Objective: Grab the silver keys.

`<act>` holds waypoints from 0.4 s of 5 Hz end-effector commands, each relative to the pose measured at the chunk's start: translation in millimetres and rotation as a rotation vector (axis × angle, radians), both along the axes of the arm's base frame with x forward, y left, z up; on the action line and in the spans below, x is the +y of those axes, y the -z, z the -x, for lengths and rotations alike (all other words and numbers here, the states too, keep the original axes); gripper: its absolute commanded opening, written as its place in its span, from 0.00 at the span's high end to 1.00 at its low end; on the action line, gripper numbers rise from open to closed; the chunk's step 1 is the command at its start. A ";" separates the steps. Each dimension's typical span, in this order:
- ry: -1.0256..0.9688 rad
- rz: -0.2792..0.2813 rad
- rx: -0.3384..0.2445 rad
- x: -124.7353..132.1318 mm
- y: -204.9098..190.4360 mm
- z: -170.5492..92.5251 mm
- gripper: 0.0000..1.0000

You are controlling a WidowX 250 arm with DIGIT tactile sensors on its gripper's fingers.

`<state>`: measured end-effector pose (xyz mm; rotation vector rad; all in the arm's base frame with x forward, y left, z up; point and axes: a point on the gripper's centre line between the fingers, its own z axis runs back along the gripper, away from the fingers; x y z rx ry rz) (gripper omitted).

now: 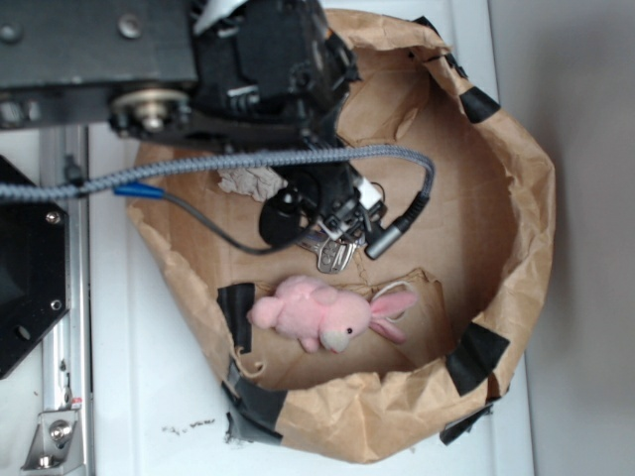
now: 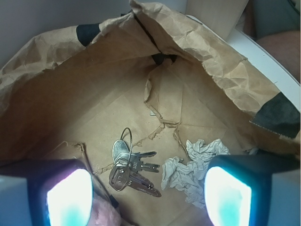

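Note:
The silver keys (image 2: 131, 167) lie flat on the brown paper floor of the bag, several shiny keys on a thin wire ring. In the exterior view the keys (image 1: 333, 254) peek out just below the arm's head. My gripper (image 2: 148, 197) hangs above them, open, its two glowing pads wide apart with the keys lying between and slightly ahead of them. Nothing is held. In the exterior view the gripper (image 1: 342, 223) is mostly hidden by the black arm and cables.
A crumpled white paper wad (image 2: 193, 172) lies right beside the keys, close to the right pad. A pink plush bunny (image 1: 322, 312) rests nearby. The crumpled brown paper bag (image 1: 516, 198) with black tape patches walls everything in.

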<state>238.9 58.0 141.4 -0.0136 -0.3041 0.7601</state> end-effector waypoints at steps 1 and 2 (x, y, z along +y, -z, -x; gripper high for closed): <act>-0.021 0.007 -0.017 21.5 16.3 5.1 0.00; 0.033 0.027 -0.043 25.1 41.9 22.8 0.00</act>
